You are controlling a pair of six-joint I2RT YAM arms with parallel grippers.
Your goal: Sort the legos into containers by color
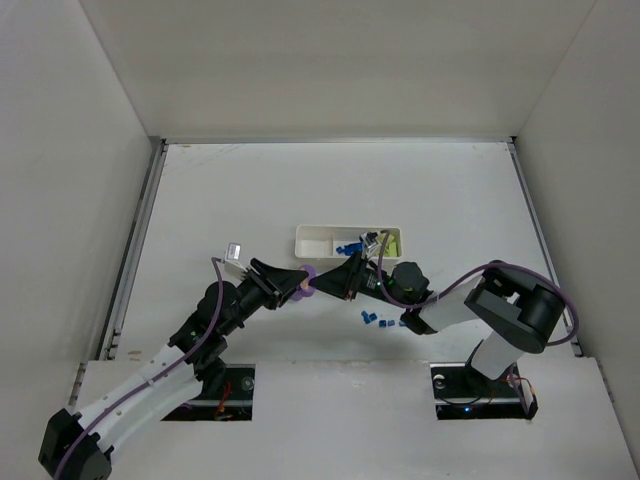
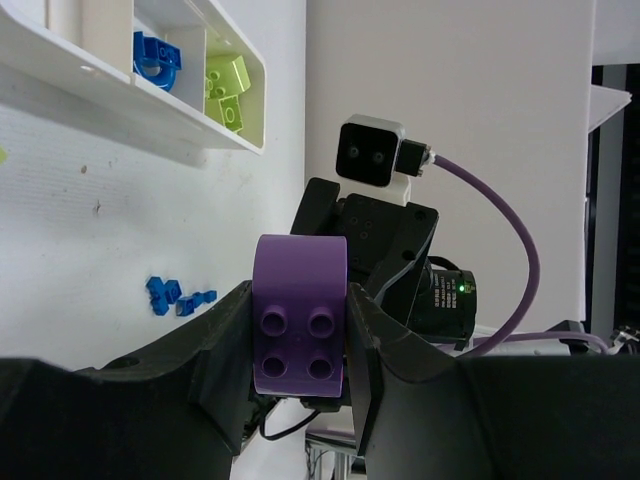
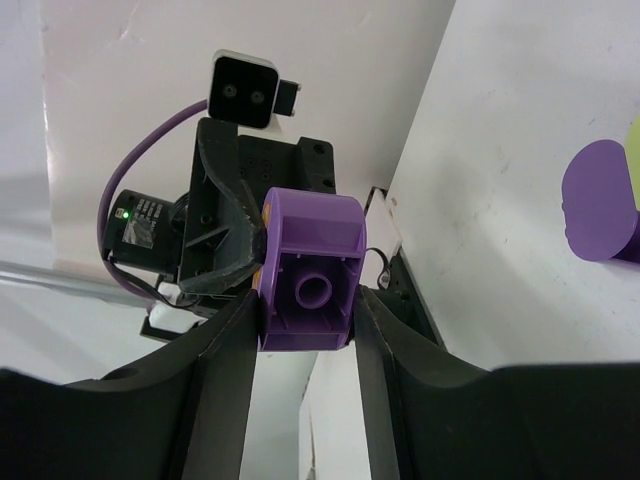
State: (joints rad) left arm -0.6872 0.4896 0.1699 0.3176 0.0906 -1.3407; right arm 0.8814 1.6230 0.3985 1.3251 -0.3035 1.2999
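White walls (image 1: 330, 70) boxed in a white table (image 1: 230, 190). From where I stood, two black-and-white arms rose from their bases at the near edge. The left arm (image 1: 150, 385) leaned in toward the middle, and the right arm (image 1: 500, 310) was folded back on itself to meet it.

A little way in, beside the right arm, a loose cluster of small dark-blue plastic bricks (image 1: 378, 320) lay on the table. Past them the two grippers stood nose to nose between the bricks and the tray.

The left gripper (image 2: 298, 330) had its jaws drawn in narrow on a rounded purple plastic piece (image 3: 310, 270). The studs faced its own camera, and one finger pressed each flank. The right gripper (image 3: 305, 325) faced the same piece from the opposite side. Its fingers straddled it but had not yet closed on it, so the piece was held up off the table by the left gripper alone.

Just behind the grippers sat a long white plastic tray (image 1: 310, 232) split by thin dividers. Its middle compartment held blue pieces (image 1: 348, 246), and the end compartment on the right held yellow-green blocks (image 1: 393, 243).
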